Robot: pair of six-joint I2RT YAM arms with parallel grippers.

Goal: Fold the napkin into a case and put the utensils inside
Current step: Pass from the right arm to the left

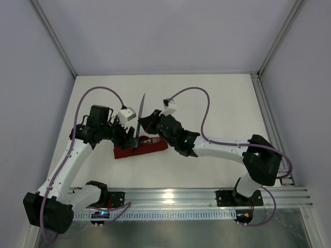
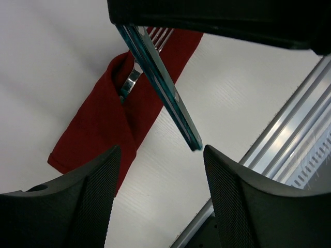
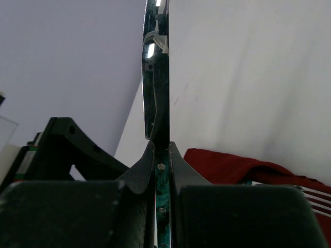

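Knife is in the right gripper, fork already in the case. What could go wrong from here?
1. The right gripper pinches the slim knife with both ends free; it may pivot or slip.
2. Nothing visibly pins the case, and the fork fills its mouth; the handle could snag or shove the cloth.
3. The open left gripper flanks the handle tip; a bump is possible.

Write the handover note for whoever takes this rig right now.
Left end effector: open, the knife's handle end between its fingers.
Right end effector: shut on the knife, blade up, handle down by the case.
Case: folded and lying flat; fork tucked inside, tines sticking out.
Done: the fold, fork in.
Left: slide the knife into the case beside the fork, then release.
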